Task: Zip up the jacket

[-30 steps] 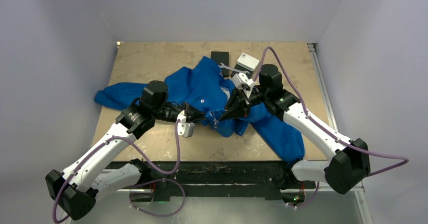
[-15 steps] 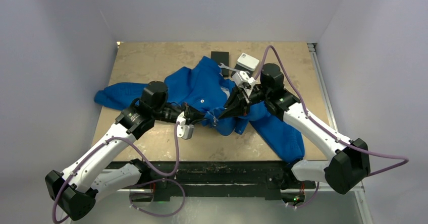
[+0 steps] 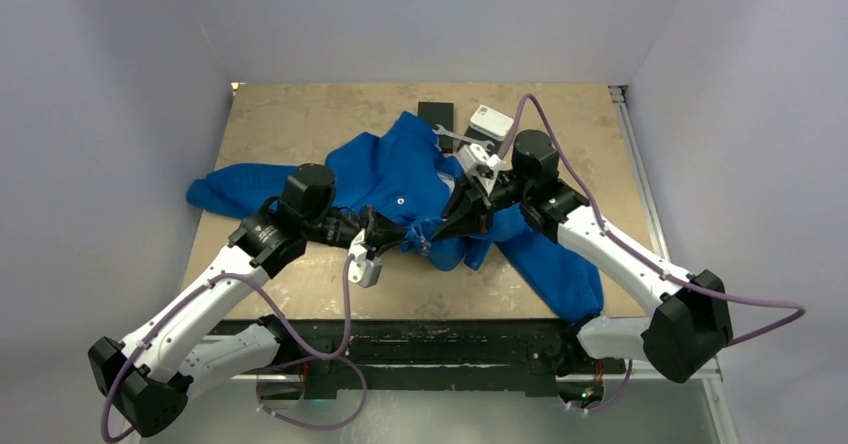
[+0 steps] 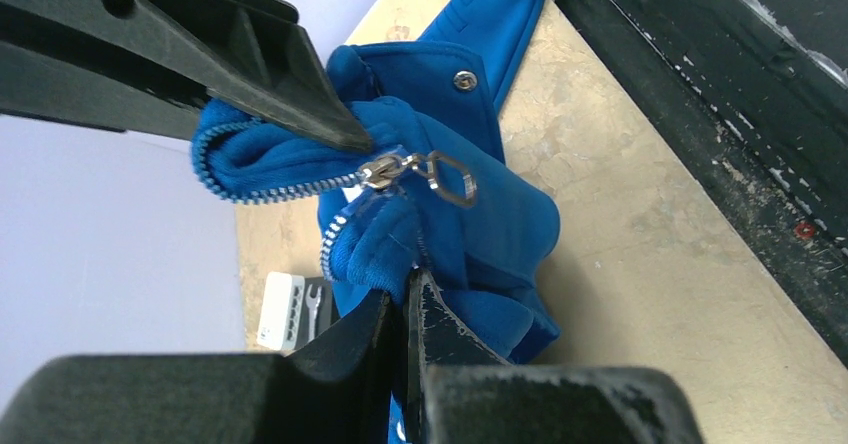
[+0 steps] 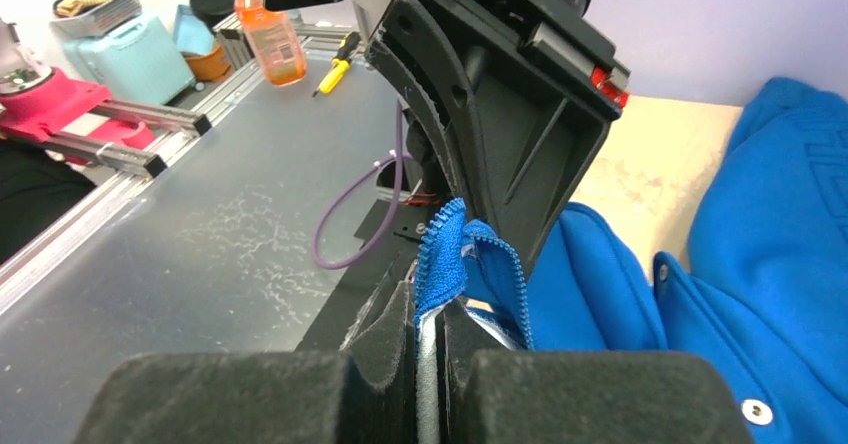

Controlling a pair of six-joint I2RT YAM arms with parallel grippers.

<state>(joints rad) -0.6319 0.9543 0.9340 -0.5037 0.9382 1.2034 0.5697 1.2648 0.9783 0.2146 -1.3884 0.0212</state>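
Note:
The royal-blue jacket (image 3: 390, 169) lies crumpled across the middle of the table, one sleeve to the left (image 3: 225, 189) and one to the near right (image 3: 560, 274). My left gripper (image 3: 400, 236) is shut on a fold of blue fabric (image 4: 385, 254) at the zipper's lower edge. My right gripper (image 3: 437, 232) is shut on the facing zipper edge with its blue teeth (image 5: 440, 264) and white lining. In the left wrist view the right fingers (image 4: 250, 74) pinch fabric just beside the silvery slider (image 4: 385, 171), and its hexagonal pull ring (image 4: 450, 179) hangs free.
A white box (image 3: 491, 121), a wrench (image 3: 455, 139) and a black block (image 3: 436, 114) lie at the table's far side behind the jacket. A black rail (image 3: 430, 339) runs along the near table edge. Grey walls enclose the sides.
The two grippers have drawn a little closer together over the jacket's front. The right gripper has shifted slightly left and the left wrist has turned a little. Both grips are unchanged.

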